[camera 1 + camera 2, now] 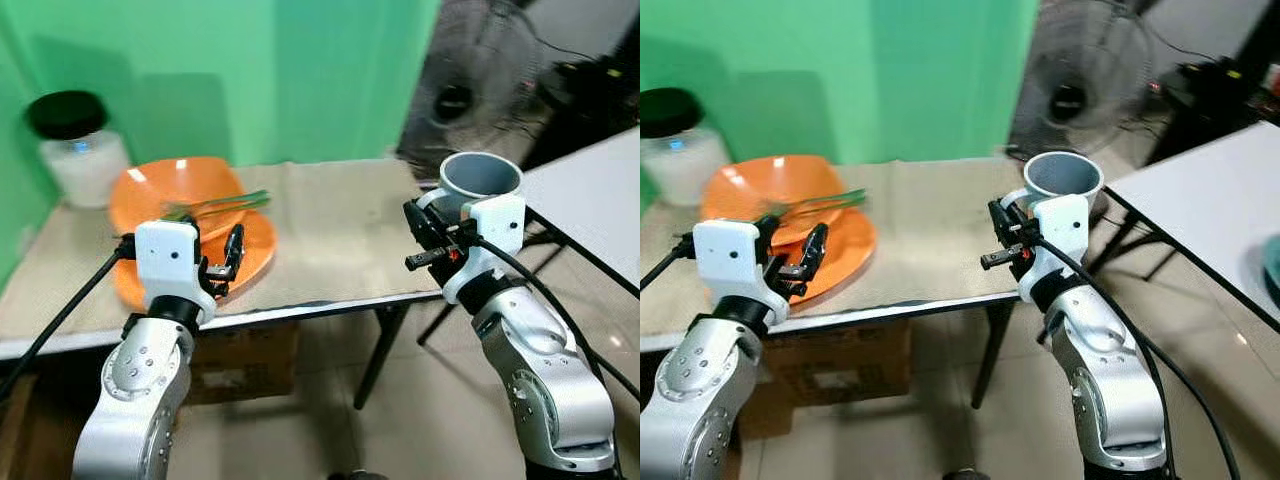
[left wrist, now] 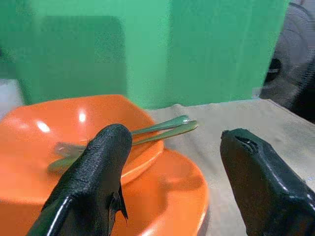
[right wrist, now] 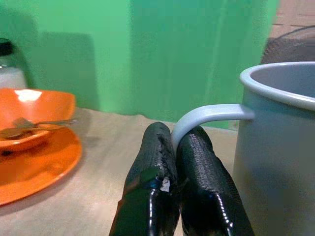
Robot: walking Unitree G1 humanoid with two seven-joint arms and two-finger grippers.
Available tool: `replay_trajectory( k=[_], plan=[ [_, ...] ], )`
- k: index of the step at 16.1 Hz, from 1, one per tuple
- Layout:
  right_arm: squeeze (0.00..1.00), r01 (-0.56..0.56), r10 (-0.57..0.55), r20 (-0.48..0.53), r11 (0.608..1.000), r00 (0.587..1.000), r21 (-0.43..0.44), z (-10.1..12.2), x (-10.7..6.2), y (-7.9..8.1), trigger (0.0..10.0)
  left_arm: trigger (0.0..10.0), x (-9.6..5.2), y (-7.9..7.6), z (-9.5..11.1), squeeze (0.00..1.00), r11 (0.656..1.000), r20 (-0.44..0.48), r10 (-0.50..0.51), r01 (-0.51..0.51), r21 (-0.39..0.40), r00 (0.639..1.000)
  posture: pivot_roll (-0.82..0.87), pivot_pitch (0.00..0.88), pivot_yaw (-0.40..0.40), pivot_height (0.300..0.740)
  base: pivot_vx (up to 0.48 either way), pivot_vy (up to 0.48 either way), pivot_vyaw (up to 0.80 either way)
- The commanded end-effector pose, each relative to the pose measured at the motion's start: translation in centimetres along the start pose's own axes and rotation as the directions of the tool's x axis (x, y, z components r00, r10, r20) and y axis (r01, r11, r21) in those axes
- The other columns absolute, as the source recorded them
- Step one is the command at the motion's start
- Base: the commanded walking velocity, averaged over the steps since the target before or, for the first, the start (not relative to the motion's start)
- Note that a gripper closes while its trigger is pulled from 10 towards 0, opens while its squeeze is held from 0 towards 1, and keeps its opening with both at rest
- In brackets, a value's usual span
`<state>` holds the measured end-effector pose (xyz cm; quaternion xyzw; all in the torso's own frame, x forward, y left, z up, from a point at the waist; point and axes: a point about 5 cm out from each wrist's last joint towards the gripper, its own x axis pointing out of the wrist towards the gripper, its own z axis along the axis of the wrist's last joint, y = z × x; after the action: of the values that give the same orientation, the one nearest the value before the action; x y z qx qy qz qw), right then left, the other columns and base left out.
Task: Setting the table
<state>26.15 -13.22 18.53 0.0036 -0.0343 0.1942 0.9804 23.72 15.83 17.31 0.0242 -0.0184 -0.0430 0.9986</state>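
An orange bowl (image 1: 170, 190) sits on an orange plate (image 1: 255, 250) at the table's left. A green-tinted fork and spoon (image 1: 225, 203) lie across the bowl. My left gripper (image 1: 225, 262) hangs open just in front of the plate's near rim, holding nothing; in the left wrist view its fingers (image 2: 106, 162) frame the bowl and cutlery. My right gripper (image 3: 176, 140) is shut on the handle (image 3: 206, 114) of a grey mug (image 1: 482, 178) over the table's right end. The mug is held clear of the table.
The table (image 1: 330, 240) has a beige cloth and a green backdrop behind it. A jar with a black lid (image 1: 80, 150) stands at the back left. A fan (image 1: 470, 80) is behind, a white table (image 1: 600, 190) to the right, and a cardboard box (image 1: 240, 360) underneath.
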Motion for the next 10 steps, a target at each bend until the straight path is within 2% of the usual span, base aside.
replay_trajectory(
  k=[1, 2, 5, 10],
  plan=[
    [0.0, -0.006, 0.006, -0.004, 1.0, 1.0, -0.005, 0.2, 0.2, -0.04, 10.0, 10.0, 0.15, -0.16, 0.2, 0.0, 1.0, 0.009, -0.006, 0.006, -0.011, 1.0, -0.1, 0.0, -0.045, 0.74, 0.0, 0.0, -0.8],
    [0.0, -0.01, 0.01, -0.008, 1.0, 1.0, -0.008, 0.21, 0.28, -0.03, 10.0, 10.0, 0.26, -0.25, 0.36, 0.0, 0.999, 0.019, 0.003, -0.002, -0.049, 1.0, -0.1, 0.0, -0.043, 0.74, 0.0, 0.0, -0.8],
    [0.0, -0.013, 0.013, -0.011, 1.0, 1.0, -0.015, 0.2, 0.49, -0.06, 10.0, 10.0, 0.45, -0.39, 0.42, 0.0, 0.999, 0.021, -0.002, 0.003, -0.039, 1.0, -0.11, 0.0, -0.045, 0.74, 0.0, 0.0, -0.8],
    [0.0, -0.051, 0.049, -0.038, 0.998, 0.998, -0.042, -0.17, 0.98, 0.21, 10.0, 10.0, 0.65, -0.42, 0.53, 0.0, 0.999, 0.024, 0.02, -0.019, -0.044, 0.999, -0.1, 0.0, -0.055, 0.74, 0.0, -0.307, -0.74]
  ],
)
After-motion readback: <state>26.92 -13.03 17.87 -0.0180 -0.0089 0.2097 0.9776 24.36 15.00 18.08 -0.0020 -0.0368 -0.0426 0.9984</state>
